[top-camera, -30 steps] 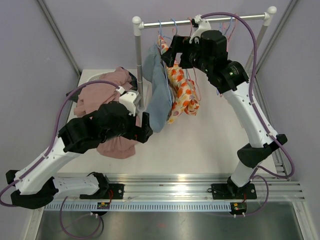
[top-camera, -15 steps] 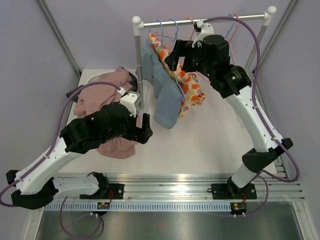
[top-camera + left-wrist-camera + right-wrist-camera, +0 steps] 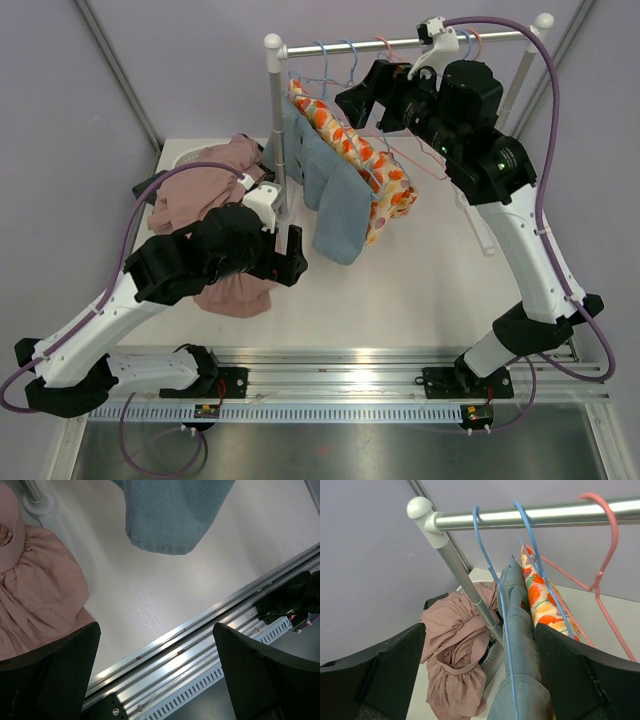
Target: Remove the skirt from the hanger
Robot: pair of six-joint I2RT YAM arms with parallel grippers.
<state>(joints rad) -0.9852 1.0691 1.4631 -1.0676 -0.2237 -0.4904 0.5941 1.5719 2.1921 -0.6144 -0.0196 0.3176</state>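
Skirt, denim (image 3: 335,195), hangs on blue hanger (image 3: 490,555) at left end of rail (image 3: 400,42), touching floral garment (image 3: 385,180). Right gripper (image 3: 479,630) near rail, jaws spread, empty. Left gripper (image 3: 156,627) well above table (image 3: 430,280), jaws spread, empty; pink garment (image 3: 200,195) heaped beside it

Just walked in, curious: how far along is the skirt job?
Done: a pink garment lies on the table. In hand: nothing; left gripper and right gripper are open, empty. Left: denim garment and floral garment hang on the rack, so unhooking likely remains.
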